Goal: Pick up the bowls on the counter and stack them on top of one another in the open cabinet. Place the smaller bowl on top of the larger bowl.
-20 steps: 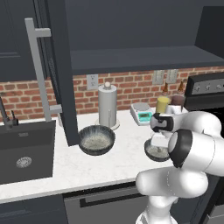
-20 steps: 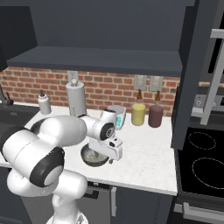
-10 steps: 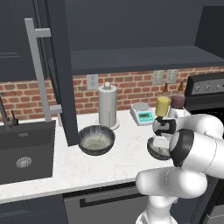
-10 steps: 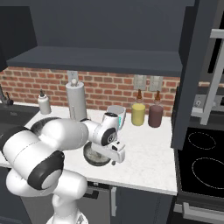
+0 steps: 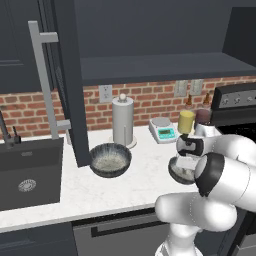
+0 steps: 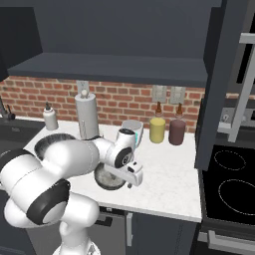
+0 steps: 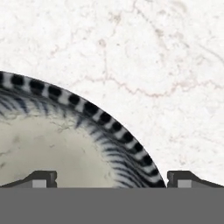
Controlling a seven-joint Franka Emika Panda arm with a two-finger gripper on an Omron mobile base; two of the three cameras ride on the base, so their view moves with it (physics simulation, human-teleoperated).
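White marbled counter (image 5: 145, 175), brick wall (image 5: 150, 97), claw (image 7: 111, 177) spread astride the smaller bowl's (image 7: 57, 140) rim

Bare counter (image 7: 166, 65) lies ahead of the fingertips (image 7: 41, 178); the smaller bowl's (image 7: 52, 144) rim sits between them.

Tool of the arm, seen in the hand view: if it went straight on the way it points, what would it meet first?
Most likely the rim of the smaller bowl, between its fingertips; the counter lies beyond.
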